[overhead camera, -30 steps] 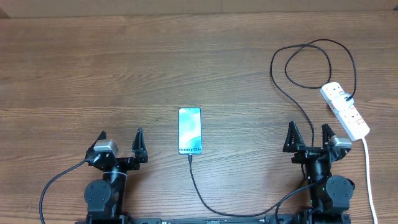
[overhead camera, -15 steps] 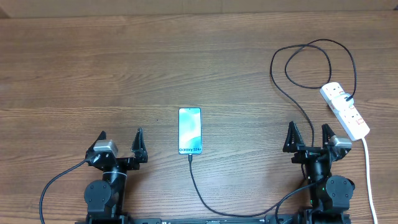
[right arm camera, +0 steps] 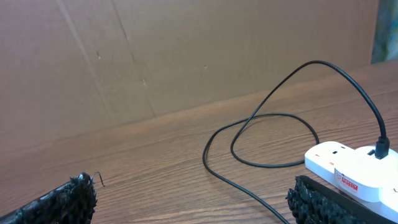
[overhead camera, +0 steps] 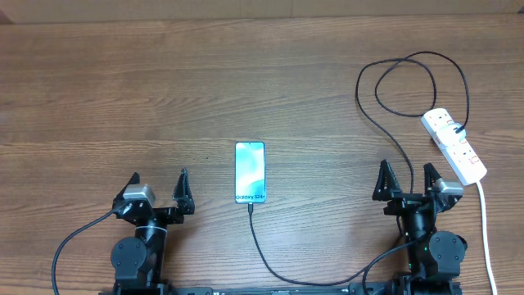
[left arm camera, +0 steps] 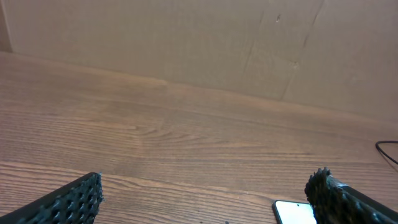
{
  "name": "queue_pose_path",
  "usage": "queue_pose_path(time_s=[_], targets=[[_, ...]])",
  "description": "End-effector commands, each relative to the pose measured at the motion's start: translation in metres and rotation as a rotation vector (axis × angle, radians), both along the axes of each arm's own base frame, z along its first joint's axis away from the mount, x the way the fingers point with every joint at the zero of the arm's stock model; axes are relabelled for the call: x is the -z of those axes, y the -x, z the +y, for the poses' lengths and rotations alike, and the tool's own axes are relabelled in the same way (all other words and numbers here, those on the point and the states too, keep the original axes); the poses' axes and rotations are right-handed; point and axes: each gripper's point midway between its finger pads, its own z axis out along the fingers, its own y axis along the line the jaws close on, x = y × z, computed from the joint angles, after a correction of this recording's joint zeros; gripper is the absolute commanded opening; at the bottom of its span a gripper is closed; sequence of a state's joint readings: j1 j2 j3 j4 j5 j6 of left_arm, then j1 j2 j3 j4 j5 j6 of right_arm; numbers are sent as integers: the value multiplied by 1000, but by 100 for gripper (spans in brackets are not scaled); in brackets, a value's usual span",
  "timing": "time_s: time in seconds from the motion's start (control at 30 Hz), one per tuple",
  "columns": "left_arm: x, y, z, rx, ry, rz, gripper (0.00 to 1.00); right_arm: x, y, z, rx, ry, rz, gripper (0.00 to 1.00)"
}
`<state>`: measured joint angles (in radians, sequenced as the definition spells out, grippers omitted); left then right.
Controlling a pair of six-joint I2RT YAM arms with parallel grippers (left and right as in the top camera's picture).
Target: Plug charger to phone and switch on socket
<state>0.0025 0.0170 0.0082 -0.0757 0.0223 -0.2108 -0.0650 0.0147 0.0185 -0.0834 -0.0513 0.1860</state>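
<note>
Your left gripper (overhead camera: pixel 159 177) is spread wide and empty, and so is your right gripper (overhead camera: pixel 405 169). The phone (overhead camera: pixel 250 173) lies screen up between them, nearer the left one. The charger (overhead camera: pixel 260 246) reaches the phone's near edge, and its far end is plugged into the socket (overhead camera: pixel 454 145), just beyond the right gripper.

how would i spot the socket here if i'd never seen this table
Look to the right edge of the wooden table, just beyond the right hand. The socket is the white elongated strip lying at a slant, the only white block, with red switches, a black cable plugged in and a thick white cord trailing off.
</note>
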Motion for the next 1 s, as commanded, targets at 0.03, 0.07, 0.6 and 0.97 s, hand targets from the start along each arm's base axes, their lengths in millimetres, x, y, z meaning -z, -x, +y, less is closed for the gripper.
queue_pose_path(time_s=[0.03,0.07,0.6,0.97], targets=[[-1,0,2,-13,10,-7,100,2,0,-2,11,4,-4,100],[-1,0,3,-15,8,-8,99,2,0,-2,12,4,-4,100],[-1,0,10,-41,-186,-8,100,2,0,-2,13,4,-4,100],[-1,0,10,-41,-186,-8,99,2,0,-2,12,4,-4,100]])
